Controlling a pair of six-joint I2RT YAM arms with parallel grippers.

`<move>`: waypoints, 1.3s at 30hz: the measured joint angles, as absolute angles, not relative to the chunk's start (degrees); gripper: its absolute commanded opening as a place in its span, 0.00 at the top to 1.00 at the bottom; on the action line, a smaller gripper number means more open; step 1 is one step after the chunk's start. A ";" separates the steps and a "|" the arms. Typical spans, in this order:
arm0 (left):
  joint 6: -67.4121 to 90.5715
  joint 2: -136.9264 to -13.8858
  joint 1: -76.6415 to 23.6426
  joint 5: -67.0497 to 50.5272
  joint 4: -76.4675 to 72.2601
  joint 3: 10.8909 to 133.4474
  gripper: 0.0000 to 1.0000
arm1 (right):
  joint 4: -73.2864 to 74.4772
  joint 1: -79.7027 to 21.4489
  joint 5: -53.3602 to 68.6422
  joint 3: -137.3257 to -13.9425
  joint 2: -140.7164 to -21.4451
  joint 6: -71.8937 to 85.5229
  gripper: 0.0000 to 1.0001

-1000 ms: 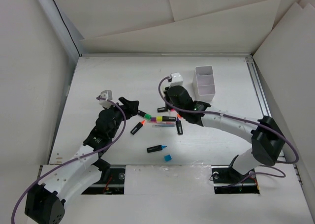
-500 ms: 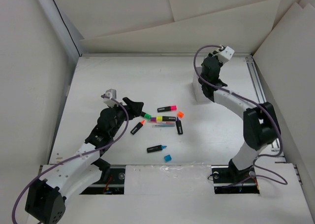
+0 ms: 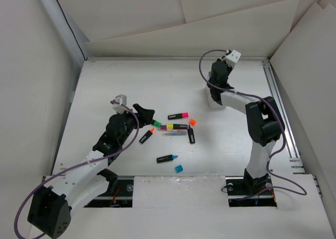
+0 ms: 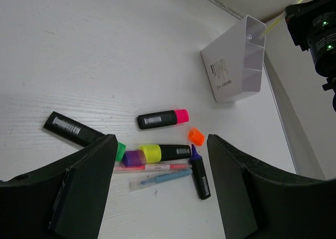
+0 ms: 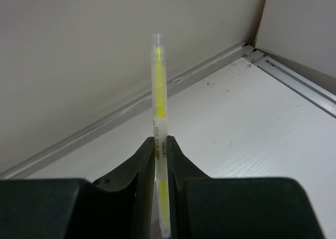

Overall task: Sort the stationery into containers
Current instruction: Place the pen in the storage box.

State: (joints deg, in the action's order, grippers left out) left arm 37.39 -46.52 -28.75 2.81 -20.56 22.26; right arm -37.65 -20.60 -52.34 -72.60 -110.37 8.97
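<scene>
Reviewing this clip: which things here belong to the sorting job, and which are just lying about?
Job: yellow pen in the right claw; white box; pink-capped highlighter and the others beside it; thin pink pen; thin blue pen; loose orange cap; loose blue cap.
Lying about: purple cables; white wall panels; metal rail.

Tabletop [image 3: 131,86]: white; box [image 4: 227,60]: white; yellow pen [image 5: 158,118]: clear barrel, yellow core; pink-capped highlighter [image 4: 163,118]: black barrel; yellow-capped highlighter [image 4: 164,152]: black barrel; loose cap [image 4: 196,136]: orange

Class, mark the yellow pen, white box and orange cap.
yellow pen [image 5: 158,92]: right wrist view, mid-barrel.
white box [image 4: 226,76]: left wrist view, labelled side wall.
orange cap [image 4: 196,136]: left wrist view, its centre.
</scene>
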 measured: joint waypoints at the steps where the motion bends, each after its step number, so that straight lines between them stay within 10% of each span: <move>1: 37.39 -46.81 -28.75 2.74 -20.58 22.26 0.34 | -38.17 -20.60 -52.45 -72.62 -110.37 8.78 0.98; 17: 37.39 -47.11 -28.75 2.13 -20.78 22.26 0.34 | -39.03 -21.47 -54.48 -74.28 -113.65 6.20 0.95; 33: 37.39 -47.09 -28.75 2.11 -20.78 22.26 0.34 | -38.46 -22.92 -54.46 -72.90 -112.33 5.10 0.67; 39: 37.39 -47.07 -28.75 2.11 -20.75 22.26 0.34 | -35.59 -25.23 -54.39 -69.89 -105.80 5.87 0.81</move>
